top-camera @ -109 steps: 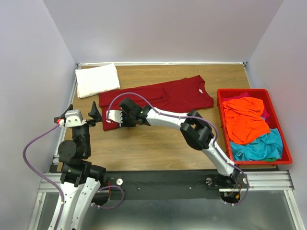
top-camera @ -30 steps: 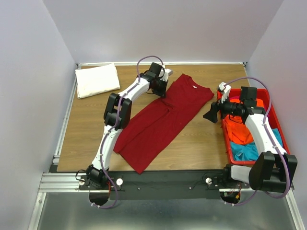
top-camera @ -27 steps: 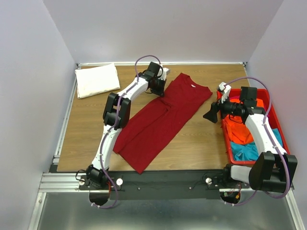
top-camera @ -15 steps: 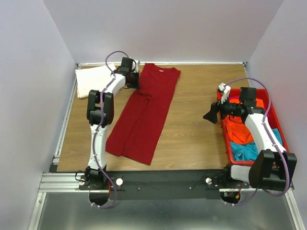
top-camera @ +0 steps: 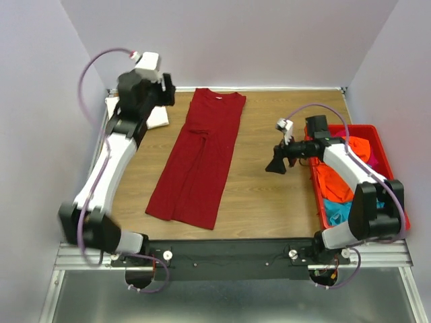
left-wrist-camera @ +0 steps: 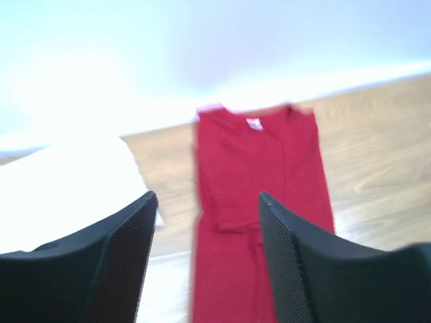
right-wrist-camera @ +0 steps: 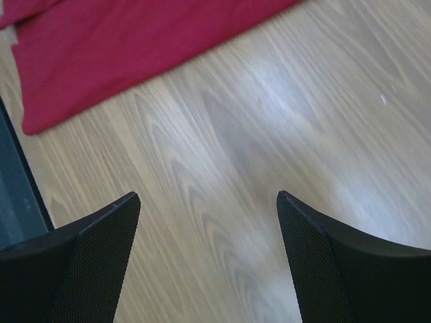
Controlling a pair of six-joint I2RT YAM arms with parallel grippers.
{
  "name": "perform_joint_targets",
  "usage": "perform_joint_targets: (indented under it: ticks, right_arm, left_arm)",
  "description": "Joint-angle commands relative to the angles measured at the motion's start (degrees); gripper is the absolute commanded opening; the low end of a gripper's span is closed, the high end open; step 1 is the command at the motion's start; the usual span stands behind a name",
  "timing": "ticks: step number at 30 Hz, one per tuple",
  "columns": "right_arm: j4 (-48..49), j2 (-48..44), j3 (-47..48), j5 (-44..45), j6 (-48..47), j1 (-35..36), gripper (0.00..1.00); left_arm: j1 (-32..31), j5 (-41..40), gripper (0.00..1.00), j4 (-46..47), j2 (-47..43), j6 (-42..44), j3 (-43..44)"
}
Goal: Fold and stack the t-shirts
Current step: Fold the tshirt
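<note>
**Dark red tee flat in a strip; move to its right edge judged next**

Top view: the dark red t-shirt (top-camera: pixel 197 158) is laid flat on the worktop (top-camera: pixel 269 202) as a long narrow strip. Its collar is at the far edge and its hem is near the near edge, left of centre. A folded white t-shirt (top-camera: pixel 159 118) is seen at the far left corner, partly hidden by the left arm. The left end effector (top-camera: pixel 166 89) is raised over that corner, beside the collar. The right end effector (top-camera: pixel 276 165) is held low over bare wood, between the strip and the red bin (top-camera: pixel 399 214) at the right edge. An orange t-shirt (top-camera: pixel 337 180) and a teal t-shirt (top-camera: pixel 337 212) are left in the bin.

Left wrist view (blurred): the fingers (left-wrist-camera: pixel 111 266) are seen apart, with nothing between them. The collar end of the strip is framed ahead.

Right wrist view: the fingers (right-wrist-camera: pixel 337 269) are spread wide and nothing is gripped. Only wood lies below, with a hem corner at the upper left.

Judgement: the sleeve folds appear done and the lengthwise fold is not. The next move calls for the right end effector to go to the strip's right edge near the collar, after which the shirt is to be stacked on the white one.
</note>
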Motion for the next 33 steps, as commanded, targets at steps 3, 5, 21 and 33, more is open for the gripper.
perform_joint_targets:
  ticks: [3,5,21,33]
  right_arm:
    - [2.6,13.5,13.9,8.7,13.7,11.4,0.86]
    - [6.9,17.3,16.2,10.6,19.6,14.5,0.84]
    - [18.8,39.7,26.4,24.3,54.3,20.4,0.7]
    - [18.6,43.2,25.6,31.6,56.7,21.4,0.31]
  left_arm:
    - [0.5,-11.7,0.9,14.1,-28.0,5.2,-29.8]
    - [0.6,-13.6,0.95,15.2,-34.7,6.6,-35.6]
    - [0.5,-15.0,0.96,17.5,-60.6,6.9,-52.5]
    - [0.5,-14.2,0.96,18.3,-61.1,7.1,-52.9]
